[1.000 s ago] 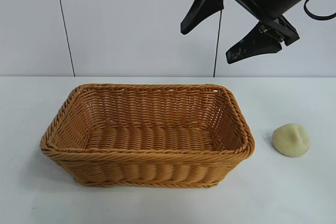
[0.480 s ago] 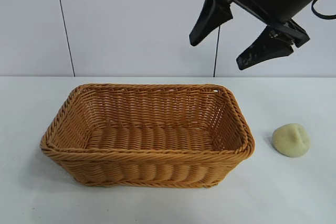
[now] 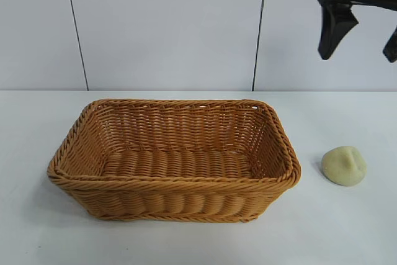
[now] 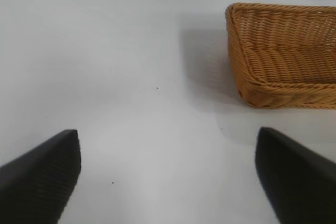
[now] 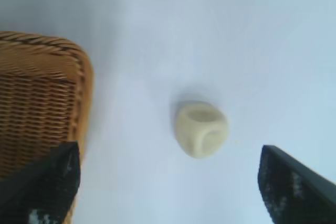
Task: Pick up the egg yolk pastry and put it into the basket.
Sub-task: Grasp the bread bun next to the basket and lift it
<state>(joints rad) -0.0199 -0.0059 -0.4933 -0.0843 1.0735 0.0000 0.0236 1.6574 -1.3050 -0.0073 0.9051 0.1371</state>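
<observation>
The egg yolk pastry point(image 3: 344, 166), a small pale cream dome with a crease, lies on the white table just right of the basket point(image 3: 173, 181), a large empty orange-brown wicker one. My right gripper point(image 3: 358, 54) hangs open and empty high above the pastry. In the right wrist view the pastry point(image 5: 201, 128) lies between and beyond the spread fingers of this gripper point(image 5: 168, 182), with the basket's corner point(image 5: 37, 103) beside it. My left gripper point(image 4: 168, 177) is open and empty over bare table, off one end of the basket point(image 4: 289, 95); it is out of the exterior view.
A white panelled wall point(image 3: 167, 29) stands behind the white table point(image 3: 347, 228). Bare table surface surrounds the basket and the pastry.
My right gripper has swung to the right, from above the basket's far right corner to above the pastry, staying open. The basket and the pastry have not moved.
</observation>
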